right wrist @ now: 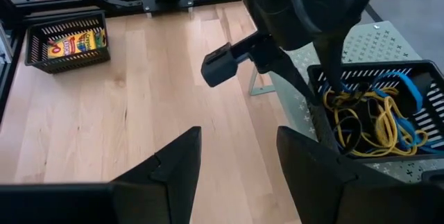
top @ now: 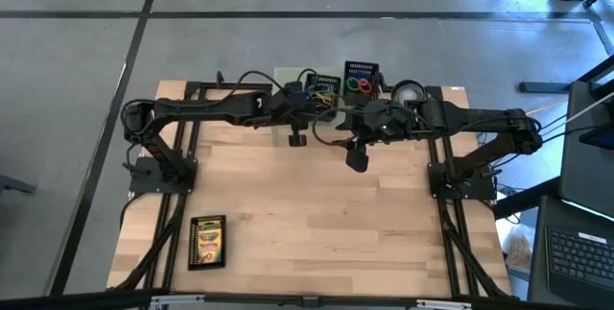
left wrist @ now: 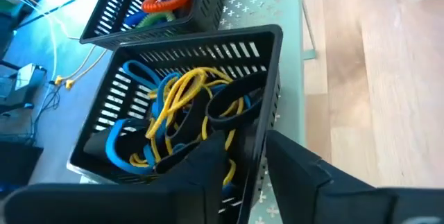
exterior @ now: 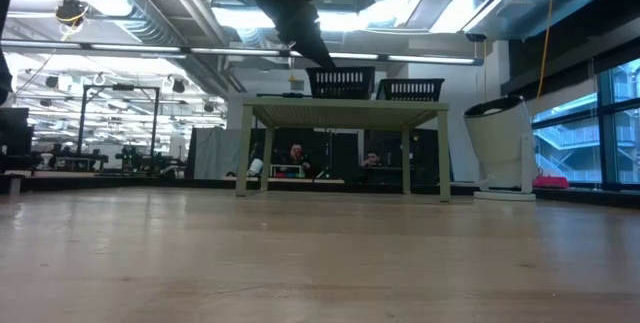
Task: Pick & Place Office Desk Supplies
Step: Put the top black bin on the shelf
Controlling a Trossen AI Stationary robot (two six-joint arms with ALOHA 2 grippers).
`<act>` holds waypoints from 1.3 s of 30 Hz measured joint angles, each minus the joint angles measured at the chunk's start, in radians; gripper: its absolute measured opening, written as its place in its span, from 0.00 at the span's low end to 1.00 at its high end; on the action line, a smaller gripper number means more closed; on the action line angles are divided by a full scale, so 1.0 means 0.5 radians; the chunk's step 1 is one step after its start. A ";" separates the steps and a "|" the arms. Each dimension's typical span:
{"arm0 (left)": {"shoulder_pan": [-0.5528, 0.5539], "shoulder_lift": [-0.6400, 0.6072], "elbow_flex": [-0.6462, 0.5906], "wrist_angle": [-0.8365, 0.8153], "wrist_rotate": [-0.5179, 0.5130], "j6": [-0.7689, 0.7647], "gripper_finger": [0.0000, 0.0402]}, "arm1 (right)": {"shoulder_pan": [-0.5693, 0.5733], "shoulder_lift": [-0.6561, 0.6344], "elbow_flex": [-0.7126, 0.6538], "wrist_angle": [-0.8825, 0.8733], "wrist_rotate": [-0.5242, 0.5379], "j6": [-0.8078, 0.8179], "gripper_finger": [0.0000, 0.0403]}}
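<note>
Two black mesh trays stand on the pale green riser [top: 288, 80] at the table's far edge. The left tray [left wrist: 187, 106] holds yellow, blue and black rubber-band loops [left wrist: 184, 99]. The right tray [top: 363, 80] holds red, green and blue loops [left wrist: 166, 1]. My left gripper [left wrist: 246, 165] is open above the left tray's near corner, one finger over the bands and one outside the tray's wall [left wrist: 267, 123]. My right gripper [right wrist: 239, 175] hangs open above the table's middle with nothing between its fingers. A crayon box [top: 208, 241] lies in a black tray [right wrist: 66, 61] at the near left.
A white-grey cylinder [top: 408, 92] stands right of the riser. The riser stands on legs [exterior: 242, 153], so the trays sit well above the tabletop. Bare wood [top: 326, 224] stretches across the middle and the near right. My two arms meet close together in front of the riser.
</note>
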 joint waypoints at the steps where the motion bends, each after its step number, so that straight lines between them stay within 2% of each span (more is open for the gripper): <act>1: -0.002 -0.002 0.000 0.003 -0.009 -0.001 0.26 | 0.000 0.000 0.000 0.000 0.000 0.000 0.48; 5: -0.061 -0.069 0.062 -0.109 -0.132 -0.004 0.30 | 0.000 0.000 0.000 -0.003 0.000 -0.001 0.48; 12: -0.170 -0.271 0.169 -0.572 -0.350 -0.148 0.32 | 0.000 0.000 0.000 -0.172 0.102 0.044 0.48; 15: -0.128 -0.317 0.157 -0.781 -0.311 -0.283 0.32 | -0.001 0.000 0.000 -0.302 0.122 0.109 0.48; 18: -0.056 -0.325 0.076 -0.809 -0.100 -0.381 0.30 | -0.001 0.000 -0.001 -0.388 0.121 0.171 0.47; 22: 0.014 -0.299 -0.061 -0.683 0.119 -0.406 0.25 | -0.001 0.000 -0.001 -0.433 0.121 0.257 0.47; 33: 0.062 -0.288 -0.295 -0.162 0.275 -0.349 0.12 | -0.001 0.000 -0.001 -0.434 0.121 0.262 0.47; 39: 0.110 -0.287 -0.352 -0.090 0.288 -0.336 0.09 | -0.001 0.000 -0.001 -0.434 0.120 0.277 0.47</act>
